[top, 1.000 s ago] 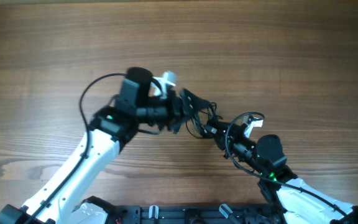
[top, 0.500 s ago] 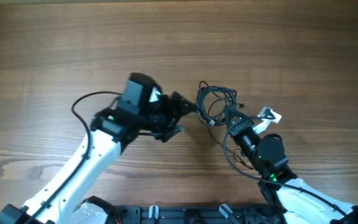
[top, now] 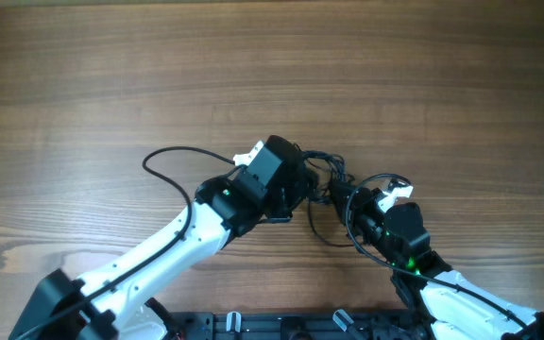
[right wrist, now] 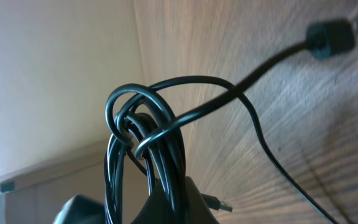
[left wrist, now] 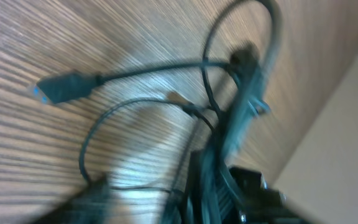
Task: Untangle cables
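The thin black cables (top: 323,170) are bunched in a tangle at mid-table, with one loop (top: 331,238) trailing toward the front. My right gripper (top: 342,197) is shut on the bundle; in the right wrist view the coiled strands (right wrist: 146,127) run over its dark fingers (right wrist: 174,200). A plug (right wrist: 331,34) sticks out above the wood, and a silvery-tipped plug (right wrist: 220,204) shows beside the finger. My left gripper (top: 312,189) sits against the tangle's left side. Its view is blurred: the bundle (left wrist: 238,112) hangs between wide-set dark fingers (left wrist: 92,199), with a plug (left wrist: 64,87) to the left.
The wooden table (top: 253,66) stretches to the back and both sides. The left arm's thicker black cable (top: 166,162) arcs out to the left of its wrist. The two arms almost touch at the tangle. A black rail (top: 281,326) runs along the front edge.
My left gripper has turned and come down to the tangle. My right gripper has moved only a little, and the spread loops have bunched up between the two grippers.
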